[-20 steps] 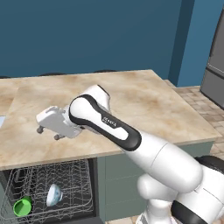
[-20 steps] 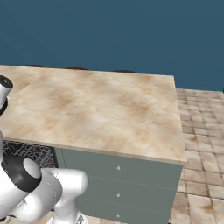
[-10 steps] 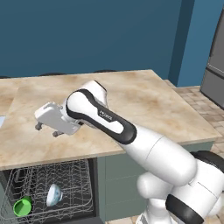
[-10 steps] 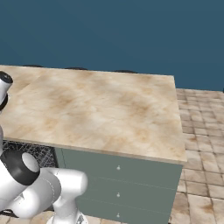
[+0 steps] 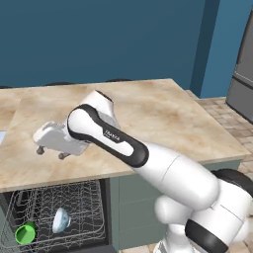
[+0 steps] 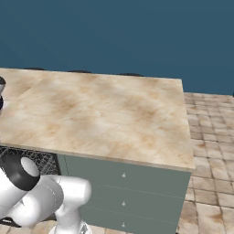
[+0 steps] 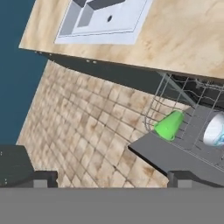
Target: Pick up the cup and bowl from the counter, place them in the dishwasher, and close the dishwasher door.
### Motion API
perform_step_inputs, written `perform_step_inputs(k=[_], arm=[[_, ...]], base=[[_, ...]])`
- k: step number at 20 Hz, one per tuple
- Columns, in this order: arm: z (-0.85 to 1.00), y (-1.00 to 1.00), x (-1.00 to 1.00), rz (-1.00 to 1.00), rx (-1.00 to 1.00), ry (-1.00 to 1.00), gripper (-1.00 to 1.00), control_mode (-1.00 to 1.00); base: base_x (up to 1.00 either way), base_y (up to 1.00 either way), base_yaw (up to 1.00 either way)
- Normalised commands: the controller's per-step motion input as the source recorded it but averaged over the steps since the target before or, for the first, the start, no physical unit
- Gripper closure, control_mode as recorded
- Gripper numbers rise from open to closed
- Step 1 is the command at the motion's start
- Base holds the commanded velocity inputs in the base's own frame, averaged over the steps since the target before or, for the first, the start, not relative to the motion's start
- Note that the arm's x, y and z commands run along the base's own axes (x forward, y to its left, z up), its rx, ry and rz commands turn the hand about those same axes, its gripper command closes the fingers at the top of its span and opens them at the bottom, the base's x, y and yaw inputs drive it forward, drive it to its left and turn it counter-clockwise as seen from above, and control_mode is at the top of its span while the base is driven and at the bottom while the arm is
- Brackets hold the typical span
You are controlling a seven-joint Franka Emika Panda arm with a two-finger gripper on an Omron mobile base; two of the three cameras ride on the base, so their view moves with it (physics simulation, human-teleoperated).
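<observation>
End effector (image 5: 51,153) open; cup (image 5: 24,233), bowl (image 5: 61,220) in dishwasher (image 5: 74,197).

Your gripper (image 5: 51,152) has drifted slightly left over the counter (image 5: 148,113), and the arm's elbow swung left.

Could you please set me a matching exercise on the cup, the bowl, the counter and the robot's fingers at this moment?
Things:
1. cup
2. bowl
3. counter
4. fingers

Descriptions:
A. beige marbled slab above the grey-green cabinets
B. bright green, lying at the left of the wire rack
C. spread apart over the counter, holding nothing
D. pale blue-white, in the rack to the right of the green item

Pairs: 1-B, 2-D, 3-A, 4-C
</observation>
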Motion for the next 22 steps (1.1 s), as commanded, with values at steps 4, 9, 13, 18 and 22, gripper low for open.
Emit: perform_step_inputs(k=[4,9,13,18,22], arm=[[-0.11,0.18,-0.11,0.05,-0.28,0.00,-1.00,-1.00],[-0.13,0.12,-0.21,0.08,-0.26,-0.02,-1.00,-1.00],[-0.13,0.17,-0.48,0.14,-0.26,-0.07,-1.00,-1.00],[-0.20,0.06,-0.64,0.19,-0.24,-0.14,-1.00,-1.00],[-0.49,-0.16,-0.88,0.25,-0.11,-0.22,-1.00,-1.00]], base=[[0.00,0.00,0.00],[0.00,0.00,0.00],[0.00,0.00,0.00],[0.00,0.00,0.00],[0.00,0.00,0.00]])
